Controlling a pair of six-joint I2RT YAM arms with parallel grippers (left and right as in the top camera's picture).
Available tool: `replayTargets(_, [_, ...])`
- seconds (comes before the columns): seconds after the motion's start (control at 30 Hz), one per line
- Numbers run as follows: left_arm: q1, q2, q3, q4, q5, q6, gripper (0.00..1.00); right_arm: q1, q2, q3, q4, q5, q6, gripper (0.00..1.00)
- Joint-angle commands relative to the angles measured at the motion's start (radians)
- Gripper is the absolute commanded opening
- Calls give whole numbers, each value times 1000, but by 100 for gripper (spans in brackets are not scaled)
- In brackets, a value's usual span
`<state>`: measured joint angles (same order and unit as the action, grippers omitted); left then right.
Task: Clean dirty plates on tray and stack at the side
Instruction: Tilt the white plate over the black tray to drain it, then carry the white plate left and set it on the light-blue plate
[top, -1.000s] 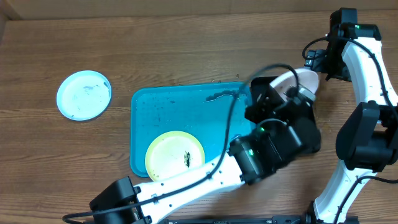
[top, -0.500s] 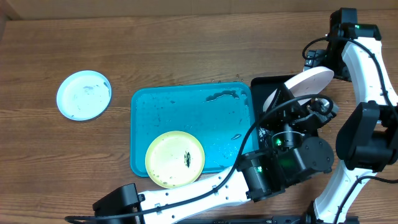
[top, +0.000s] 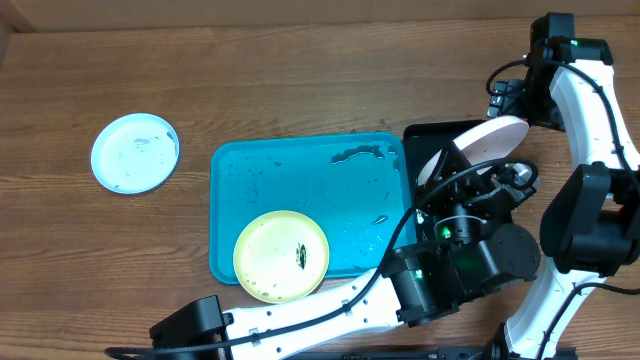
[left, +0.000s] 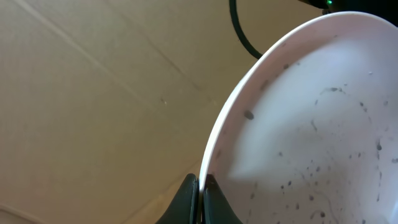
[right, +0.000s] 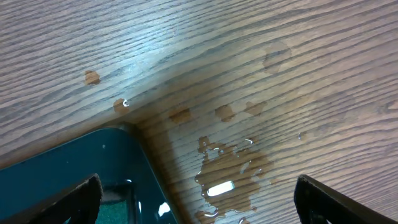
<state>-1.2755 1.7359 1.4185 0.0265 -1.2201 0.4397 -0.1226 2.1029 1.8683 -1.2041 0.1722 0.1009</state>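
My left gripper (left: 200, 182) is shut on the rim of the white plate (left: 311, 124), which carries dark specks. Seen from overhead, that white plate (top: 478, 142) stands tilted on edge over the black tray (top: 425, 135), with the left gripper (top: 445, 190) at its lower edge. A pale yellow plate (top: 281, 256) with a dark smear lies in the front of the turquoise tray (top: 300, 175). Far left on the table sits a bluish-white plate (top: 135, 152). My right gripper (top: 507, 100) hovers open beyond the black tray, holding nothing.
The right wrist view looks down on a water puddle (right: 227, 171) on the wood beside the black tray's corner (right: 62, 168). Water drops lie on the turquoise tray's floor. My right arm (top: 590, 200) rises along the right edge.
My left arm has lifted the white plate a little higher over the black tray, keeping it tilted on edge. The right arm has not moved.
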Motion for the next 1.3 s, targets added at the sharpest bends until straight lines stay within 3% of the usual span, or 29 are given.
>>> replayTargets(0.0, [-3, 5, 19, -32, 6, -153, 4, 3, -18, 10, 4, 7, 6, 100])
replayTargets(0.37, [-9, 7, 17, -124, 41, -248, 4, 3, -18, 10, 4, 7, 6, 100])
replayTargets(0.57, [-8, 7, 17, -239, 119, -361, 4, 3, -18, 10, 4, 7, 6, 100])
replayTargets(0.67, [6, 7, 16, -315, 138, -480, 4, 3, -18, 10, 4, 7, 6, 100])
replayTargets(0.87, [92, 10, 15, -536, 403, -816, 4, 3, -18, 10, 4, 7, 6, 100])
replayTargets(0.97, [158, 10, 12, -597, 533, -924, 4, 3, -18, 10, 4, 7, 6, 100])
replayTargets(1.27, [472, 10, 10, -635, 1148, -946, 5, 3, -18, 10, 4, 7, 6, 100])
